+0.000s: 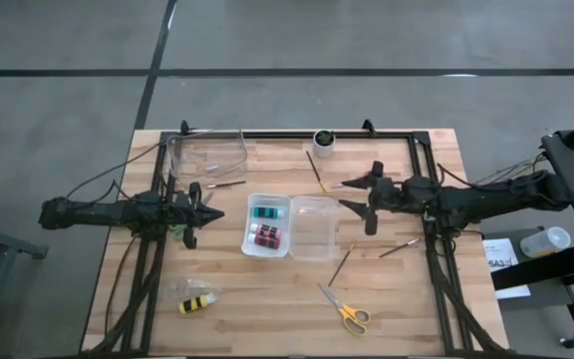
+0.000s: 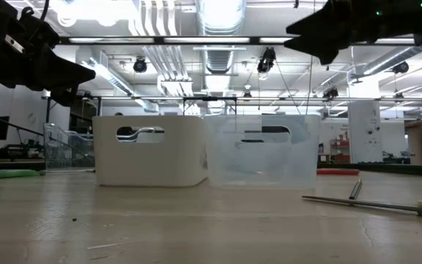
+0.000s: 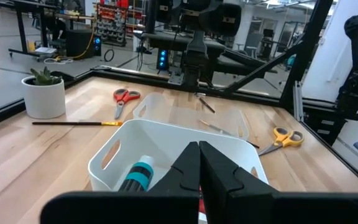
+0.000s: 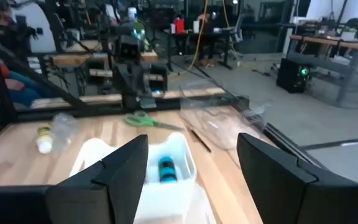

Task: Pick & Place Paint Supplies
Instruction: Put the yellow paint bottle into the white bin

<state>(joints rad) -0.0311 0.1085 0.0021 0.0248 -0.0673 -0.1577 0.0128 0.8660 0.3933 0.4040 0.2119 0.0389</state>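
Presently, my right gripper (image 1: 360, 191) hangs wide open and empty beside the clear bin (image 1: 313, 227); left gripper (image 1: 205, 211) shut, empty. Red scissors under the right gripper probably come next, needing descent.

L arm reaches in from the left, left gripper (image 1: 210, 211) w/ fingers pressed together. R arm reaches in from the right, right gripper (image 1: 350, 194) fingers spread wide, nothing between.

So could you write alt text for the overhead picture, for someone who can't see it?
Two dark robot arms hover over a wooden table, flanking a white bin holding teal and red paint bottles beside a clear bin. Yellow-handled scissors lie nearer the front.
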